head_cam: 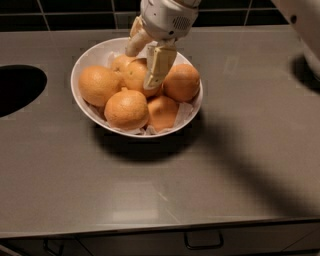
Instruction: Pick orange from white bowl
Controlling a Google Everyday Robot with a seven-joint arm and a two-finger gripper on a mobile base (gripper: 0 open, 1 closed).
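The white bowl (196, 107) stands on the grey counter, lined with white paper and holding several oranges. My gripper (141, 67) reaches down into it from the back. Its two beige fingers (159, 64) are spread to either side of the orange (134, 76) in the middle of the pile, and it is open. The right finger covers that orange's right flank, while the left finger sits by the fruit's upper left. Other oranges lie at the left (98, 85), front (126, 109) and right (181, 82).
A dark round opening (17, 90) is cut into the counter at far left. Black wall tiles (75, 7) run along the back. A white robot shell (305, 22) fills the top right corner. Below the counter's front edge is a drawer handle (202, 243).
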